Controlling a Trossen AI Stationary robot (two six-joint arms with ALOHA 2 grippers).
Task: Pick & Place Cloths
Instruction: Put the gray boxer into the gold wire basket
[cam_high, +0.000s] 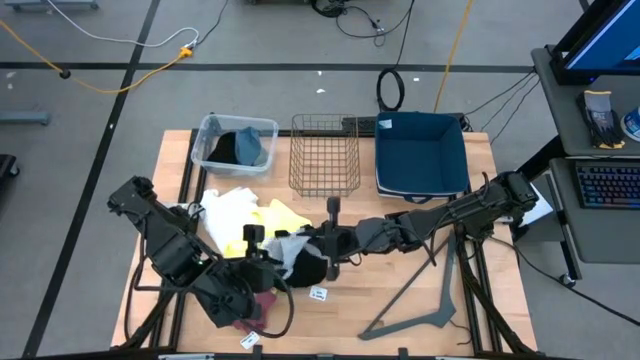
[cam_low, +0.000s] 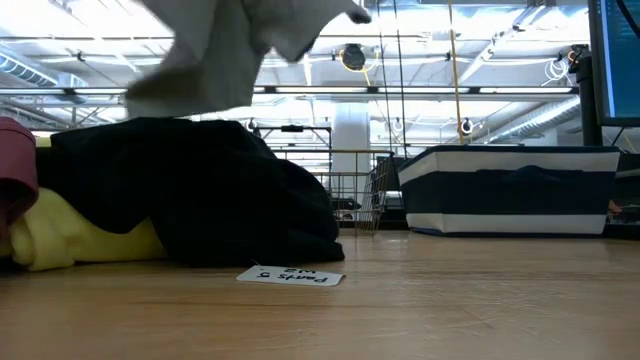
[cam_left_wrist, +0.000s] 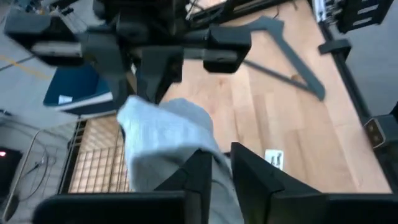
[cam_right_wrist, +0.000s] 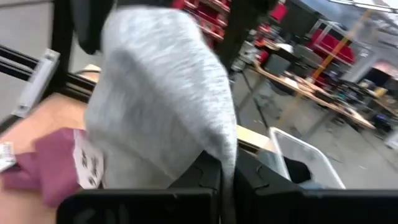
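Note:
A light grey cloth (cam_high: 292, 243) hangs between my two grippers above the cloth pile. My left gripper (cam_high: 272, 255) and my right gripper (cam_high: 318, 246) face each other, and the right is shut on one end of it while the left is opening to let go. Below lie a black cloth (cam_low: 200, 190), a yellow cloth (cam_low: 80, 240), a maroon cloth (cam_low: 14, 170) and a white cloth (cam_high: 232, 212), all resting on the table. In the low view the grey cloth (cam_low: 230, 50) hangs just over the black one. My left gripper (cam_left_wrist: 217, 171) is letting go of one end of the grey cloth (cam_left_wrist: 186, 149) between its two fingers, coming from the table's left. The cloth runs from there across to the other gripper (cam_left_wrist: 155, 81), clear of the table. My right gripper (cam_right_wrist: 227, 174) pinches the cloth's other end (cam_right_wrist: 211, 134) between its two fingers, coming roughly level from the table's right. The fabric bulges out beyond the fingers in a loose fold, lifted above the pile.
At the table's far edge stand a clear plastic bin (cam_high: 212, 128) with dark cloths, a wire basket (cam_high: 325, 155) and a dark blue fabric bin (cam_high: 420, 150). A grey angle bracket (cam_high: 430, 305) lies near right. White tags (cam_high: 318, 294) lie on the wood.

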